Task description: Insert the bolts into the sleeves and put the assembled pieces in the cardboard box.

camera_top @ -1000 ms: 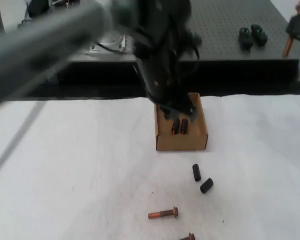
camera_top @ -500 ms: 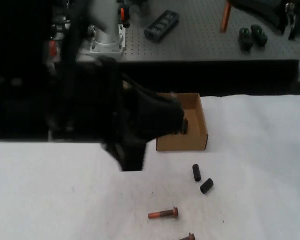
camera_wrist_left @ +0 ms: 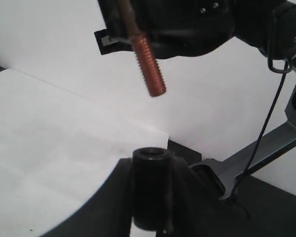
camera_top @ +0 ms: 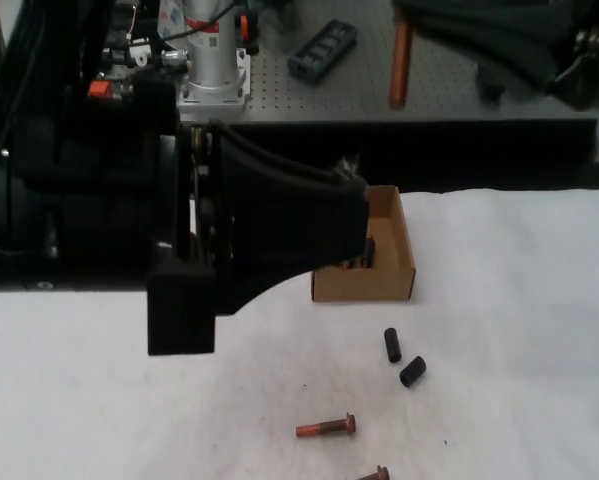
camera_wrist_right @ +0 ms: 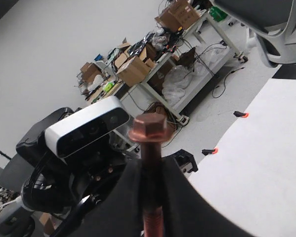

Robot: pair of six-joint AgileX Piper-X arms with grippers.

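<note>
My left gripper (camera_wrist_left: 151, 197) is shut on a black sleeve (camera_wrist_left: 151, 190), held upright with its open bore facing out. Just beyond it, apart from the sleeve, hangs the threaded end of a copper bolt (camera_wrist_left: 148, 66). My right gripper (camera_wrist_right: 152, 190) is shut on that bolt (camera_wrist_right: 150, 148), below its hex head. In the high view the bolt (camera_top: 402, 60) shows at the top right, above the bench. The cardboard box (camera_top: 391, 283) holds dark pieces (camera_top: 367, 250), partly hidden by the left arm (camera_top: 259, 230). Two sleeves (camera_top: 392, 345) (camera_top: 412, 372) and two bolts (camera_top: 326, 427) (camera_top: 376, 474) lie on the white cloth.
The left arm's dark bulk covers the left-centre of the high view. Behind the white cloth (camera_top: 519, 330) runs a perforated black bench (camera_top: 449, 95) with a grey post (camera_top: 212, 55) and a black block (camera_top: 322, 50).
The dark arm left the spot over the box and now fills the left of the high view. The right arm's bolt came in at the top right and shifted leftward.
</note>
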